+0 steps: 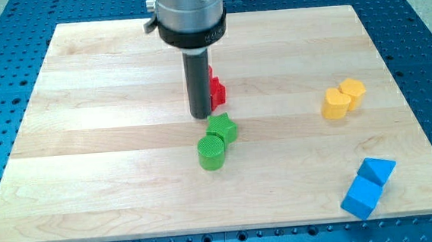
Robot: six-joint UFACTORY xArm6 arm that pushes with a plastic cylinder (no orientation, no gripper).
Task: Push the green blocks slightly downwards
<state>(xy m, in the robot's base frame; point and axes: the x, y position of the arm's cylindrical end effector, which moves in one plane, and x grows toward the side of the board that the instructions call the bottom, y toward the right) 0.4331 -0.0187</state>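
A green star block (222, 127) and a green cylinder block (211, 152) sit together near the board's middle, the cylinder just below and left of the star, touching it. My tip (200, 116) is just above and slightly left of the green star, very close to it; I cannot tell whether it touches. The rod hangs from the grey arm (190, 16) at the view's top.
A red block (217, 90) is partly hidden behind the rod, just above the green blocks. Two yellow blocks (342, 99) sit at the view's right. Two blue blocks (368, 186) sit at the bottom right. The wooden board (88, 145) lies on a blue perforated table.
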